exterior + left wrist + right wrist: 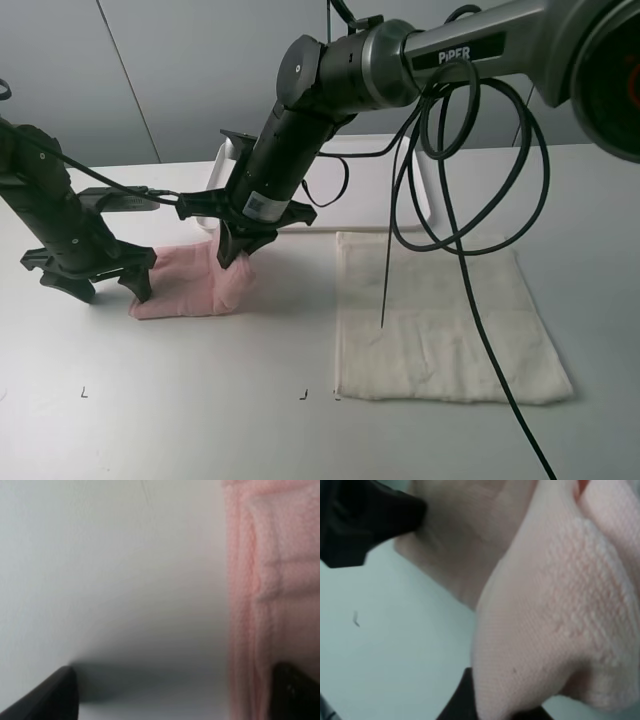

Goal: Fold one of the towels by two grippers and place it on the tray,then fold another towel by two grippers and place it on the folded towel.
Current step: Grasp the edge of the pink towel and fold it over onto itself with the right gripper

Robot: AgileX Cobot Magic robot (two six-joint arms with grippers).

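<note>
A plain white worktop (200,420) under a grey wall. My right fingers (232,252), reaching across the middle, are pinched tight on the right end of the pink terry towel (190,280) and hold that end bunched up off the surface. My left fingers (140,283) stand spread wide at the towel's other end, gripping nothing, one tip at its edge. The looped, soft bundle runs lengthwise between my two hands. The white low-rimmed tray (360,205) lies behind it, nearer my right arm. The cream towel (440,320) lies flat, well to the right.
</note>
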